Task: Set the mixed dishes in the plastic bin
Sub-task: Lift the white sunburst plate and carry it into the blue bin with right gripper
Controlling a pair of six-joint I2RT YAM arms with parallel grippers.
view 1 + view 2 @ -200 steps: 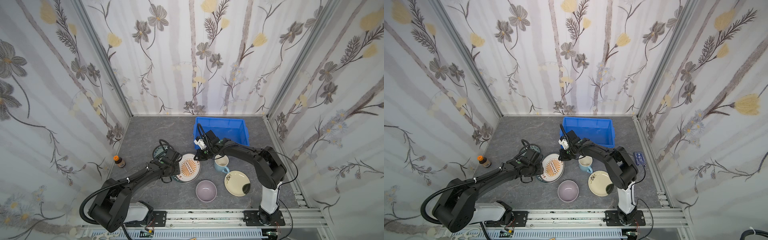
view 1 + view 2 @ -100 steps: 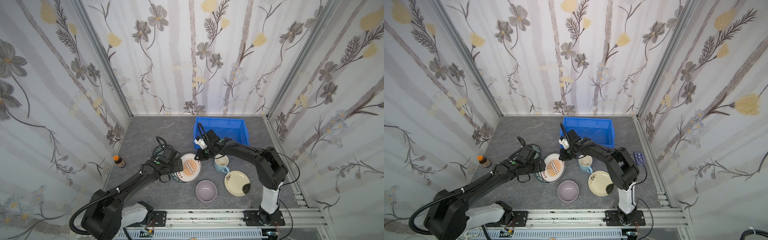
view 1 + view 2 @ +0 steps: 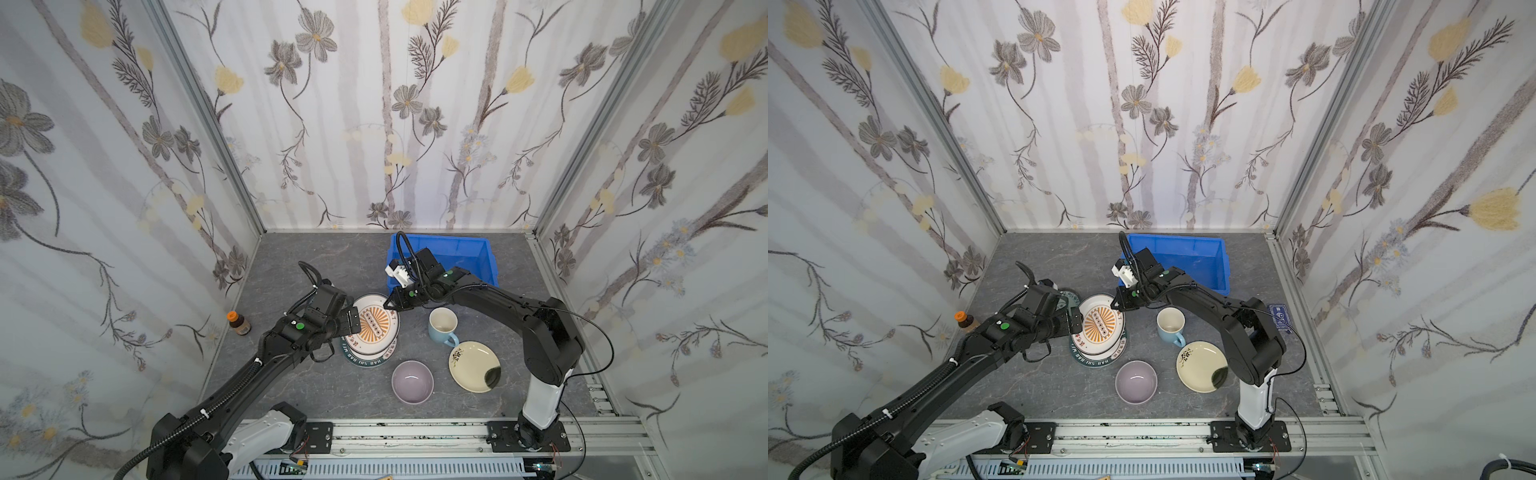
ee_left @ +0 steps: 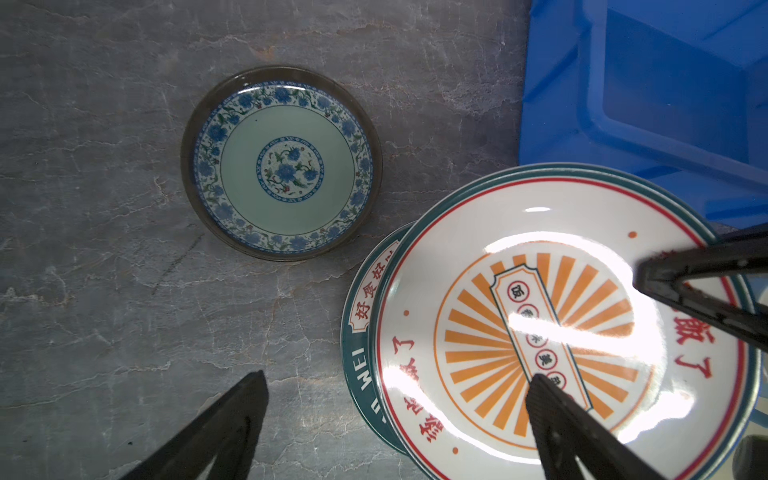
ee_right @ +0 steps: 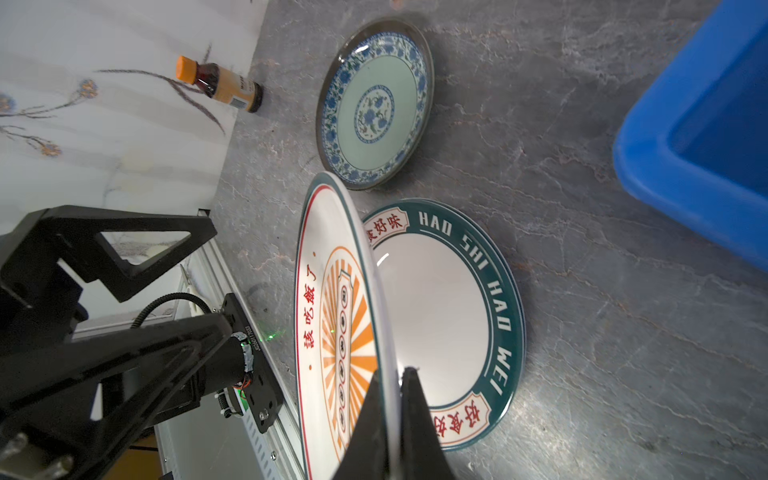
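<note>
Bowl: the lilac bowl [image 3: 412, 381] sits upright on the gray tabletop [image 3: 324, 257], nearest the front rail.
Cream plate: the cream plate [image 3: 473, 365] lies flat just to the right of the lilac bowl and apart from it. It has a small black flower mark on it.
Mug: the light-blue mug [image 3: 443, 327] stands upright just behind the cream plate, its handle turned toward that plate.
Stack: the green-rimmed plate [image 5: 457, 316] lies flat on the tabletop, left of the mug. The sunburst plate [image 5: 332, 332] is tilted above it, with the edge nearer the bin raised.
Right claw: the right claw [image 5: 390, 374] is clenched on the raised rim of the sunburst plate, one finger on each face.
Left claw: the left claw [image 4: 397, 376] is released and spread wide at the sunburst plate's opposite edge. One finger is over the plate and one over bare tabletop; it grips nothing.
Small plate: the blue-flowered plate [image 4: 282, 162] lies flat just behind the stack, apart from it. In both top views the left arm partly hides it.
Bottle: the brown bottle [image 3: 239, 323] with an orange cap stands by the left wall, well apart from the dishes.
Bin: the blue bin [image 3: 457, 257] stands farthest back, near the rear wall and right of center. All the dishes are outside it.
</note>
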